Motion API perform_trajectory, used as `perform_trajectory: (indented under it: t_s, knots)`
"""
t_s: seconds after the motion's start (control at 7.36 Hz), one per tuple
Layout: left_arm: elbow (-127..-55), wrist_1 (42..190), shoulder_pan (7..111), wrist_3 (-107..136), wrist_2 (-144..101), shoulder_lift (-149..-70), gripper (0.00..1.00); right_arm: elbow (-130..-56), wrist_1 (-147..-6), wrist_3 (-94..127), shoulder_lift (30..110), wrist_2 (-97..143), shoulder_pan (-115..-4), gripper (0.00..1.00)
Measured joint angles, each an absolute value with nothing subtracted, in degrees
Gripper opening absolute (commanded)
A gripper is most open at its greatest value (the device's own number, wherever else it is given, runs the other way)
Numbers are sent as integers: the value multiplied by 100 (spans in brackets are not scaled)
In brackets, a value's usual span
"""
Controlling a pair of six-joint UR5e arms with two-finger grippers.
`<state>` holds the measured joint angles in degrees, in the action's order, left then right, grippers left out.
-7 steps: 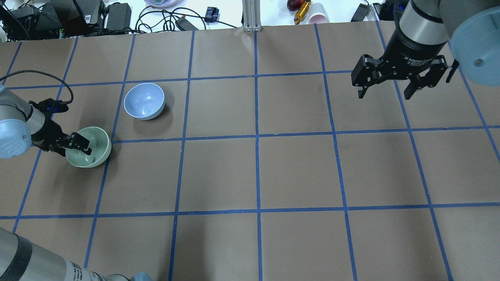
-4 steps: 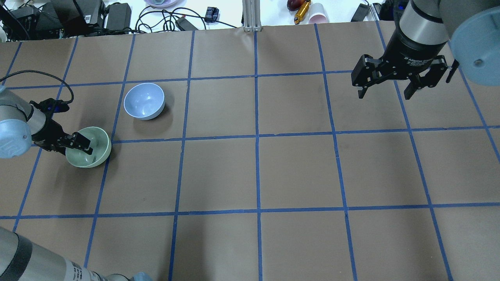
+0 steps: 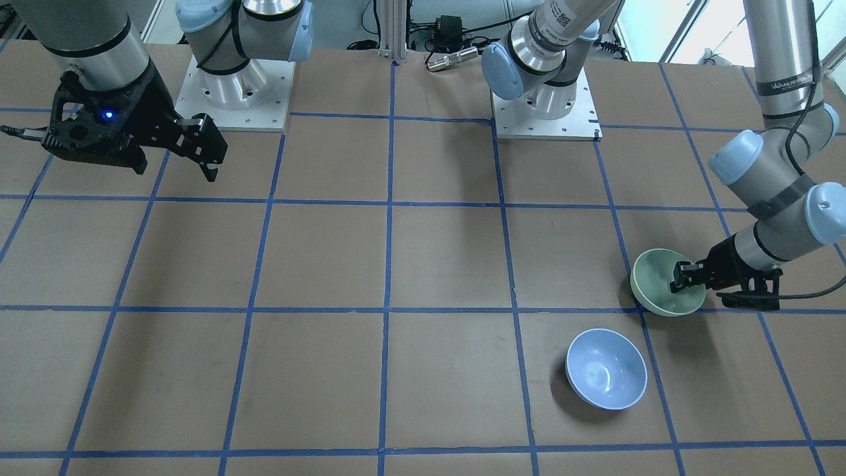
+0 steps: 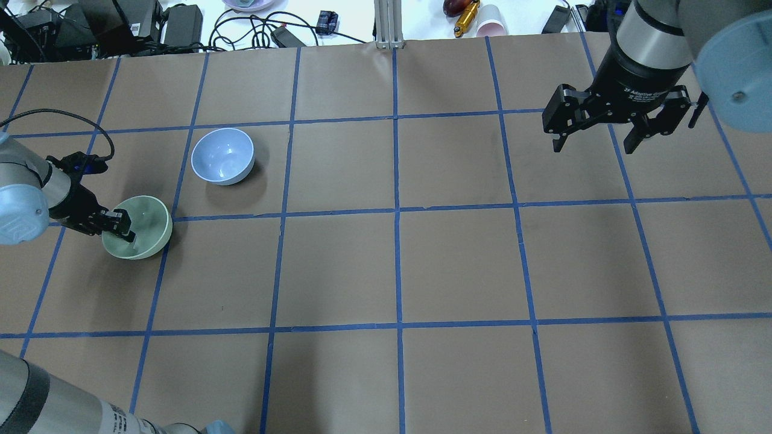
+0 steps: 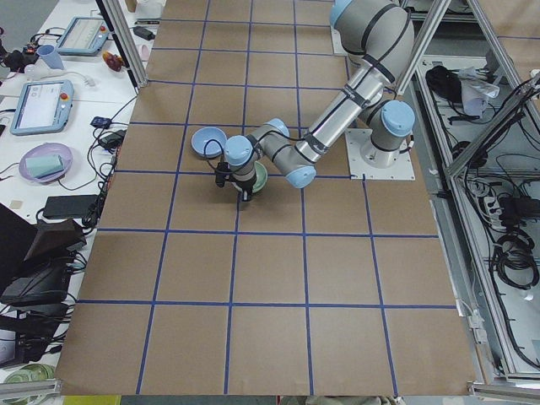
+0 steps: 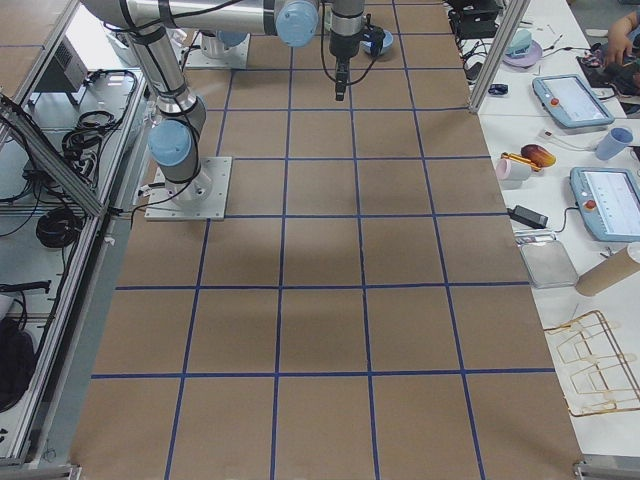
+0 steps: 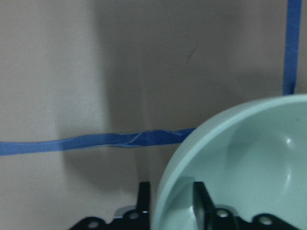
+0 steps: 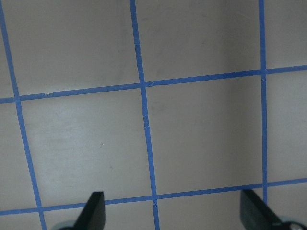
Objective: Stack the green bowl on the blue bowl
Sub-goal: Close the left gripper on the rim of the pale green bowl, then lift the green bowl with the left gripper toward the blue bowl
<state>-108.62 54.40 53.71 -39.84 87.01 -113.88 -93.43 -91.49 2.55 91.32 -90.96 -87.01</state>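
Mint-green bowl [image 4: 145,232] has the left tool [image 4: 123,225] closing on its rim near the left edge of the worktop [image 4: 458,265]; the blue bowl [image 4: 222,155] is set nearby, apart; the right tool [image 4: 594,147] is held spread.

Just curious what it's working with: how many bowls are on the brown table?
2. The green bowl sits far to the robot's left, its rim between the left gripper's closing fingers; the blue bowl stands apart, slightly farther out.
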Motion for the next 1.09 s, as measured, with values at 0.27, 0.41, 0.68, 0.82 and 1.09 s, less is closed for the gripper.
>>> perform_trajectory:
  t_s: [0.27, 0.41, 0.68, 0.82, 1.09]
  knots:
    - [-10862, 5442, 5365, -4031, 8695, -11389, 7, -9343, -9149, 255, 9132, -9097, -8701, 100]
    - [-10854, 5441, 5347, -4075, 8693, -11387, 5, -9343, -9149, 255, 9132, -9097, -8701, 100]
    - [-10823, 5442, 5217, -4293, 8678, -11335, 5, -9343, -9149, 255, 9132, -9095, -8701, 100]
    - [-10805, 5452, 5124, -4351, 8664, -11273, 5, -9343, -9150, 255, 9132, -9091, -8701, 100]
    - [-10674, 5610, 5043, -4370, 8451, -11111, 5, -9343, -9150, 255, 9132, -9094, -8701, 100]
